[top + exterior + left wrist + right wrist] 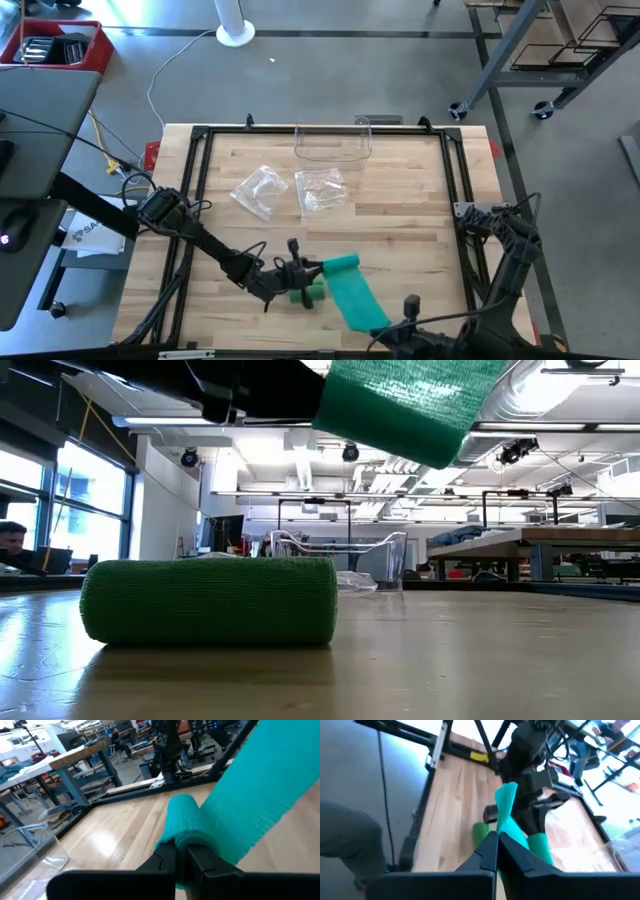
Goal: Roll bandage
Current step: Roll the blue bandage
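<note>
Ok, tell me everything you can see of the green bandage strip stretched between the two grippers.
The green bandage strip is a woven, slightly stretchy-looking band of teal-green fabric. One end is wound into a partial roll pinched by the left gripper above the table. From there the flat tail runs diagonally to the right gripper, shut on its far end near the table's front edge. It hangs in the air, pulled fairly straight. A separate green roll lies on the wood below.

Taut bandage strip [358, 300] bars front; plastic bags [290, 190] clutter middle; sides open.
</note>
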Controlling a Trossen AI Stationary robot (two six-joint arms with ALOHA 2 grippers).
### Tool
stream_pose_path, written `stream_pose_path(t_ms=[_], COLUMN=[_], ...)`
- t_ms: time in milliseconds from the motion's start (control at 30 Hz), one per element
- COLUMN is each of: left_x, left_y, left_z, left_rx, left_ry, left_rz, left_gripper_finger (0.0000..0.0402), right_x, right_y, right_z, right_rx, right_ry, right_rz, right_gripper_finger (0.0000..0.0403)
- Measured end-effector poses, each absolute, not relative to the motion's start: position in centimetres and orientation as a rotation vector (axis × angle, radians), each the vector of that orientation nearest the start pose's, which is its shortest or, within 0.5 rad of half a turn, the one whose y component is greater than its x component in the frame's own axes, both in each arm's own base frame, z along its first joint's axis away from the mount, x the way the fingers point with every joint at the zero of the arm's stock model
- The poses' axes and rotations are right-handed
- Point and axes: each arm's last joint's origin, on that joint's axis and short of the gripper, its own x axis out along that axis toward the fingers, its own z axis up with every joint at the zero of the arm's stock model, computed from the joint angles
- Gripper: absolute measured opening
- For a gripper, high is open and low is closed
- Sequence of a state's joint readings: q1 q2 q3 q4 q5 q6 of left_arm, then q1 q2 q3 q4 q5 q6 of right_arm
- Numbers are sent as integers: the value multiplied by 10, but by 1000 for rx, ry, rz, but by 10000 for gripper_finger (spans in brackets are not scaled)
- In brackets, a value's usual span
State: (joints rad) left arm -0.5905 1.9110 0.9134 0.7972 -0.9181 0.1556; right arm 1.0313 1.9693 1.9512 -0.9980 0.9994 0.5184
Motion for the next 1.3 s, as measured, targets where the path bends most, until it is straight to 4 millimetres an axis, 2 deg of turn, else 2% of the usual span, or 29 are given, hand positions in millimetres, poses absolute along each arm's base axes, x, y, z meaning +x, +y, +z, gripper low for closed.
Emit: stream_pose_path(t_ms=[167, 400, 567, 700, 800, 1033, 1133, 1300], left_x=[323, 319, 315, 316, 316, 317, 317, 318], left_y=[-195, -197, -198, -198, -198, -196, -197, -199], left_z=[175, 196, 204, 202, 199, 188, 185, 180], left_rx=[244, 269, 301, 318, 344, 338, 319, 276], left_ry=[69, -47, -46, -33, -6, 73, 87, 110], left_rz=[311, 332, 350, 348, 342, 350, 321, 233], left_gripper_finger=[1, 1, 1, 1, 1, 1, 1, 1], right_x=[238, 243, 240, 232, 225, 222, 225, 230], right_y=[341, 342, 352, 359, 362, 366, 360, 338], right_z=[325, 289, 268, 267, 278, 327, 346, 381], right_rx=[-301, -196, -61, -50, -103, -183, -242, -312], right_ry=[635, 813, 848, 809, 758, 606, 570, 534], right_rz=[21, 110, 180, 179, 154, 165, 138, 35], right_gripper_finger=[0, 0, 0, 0, 0, 0, 0, 0])
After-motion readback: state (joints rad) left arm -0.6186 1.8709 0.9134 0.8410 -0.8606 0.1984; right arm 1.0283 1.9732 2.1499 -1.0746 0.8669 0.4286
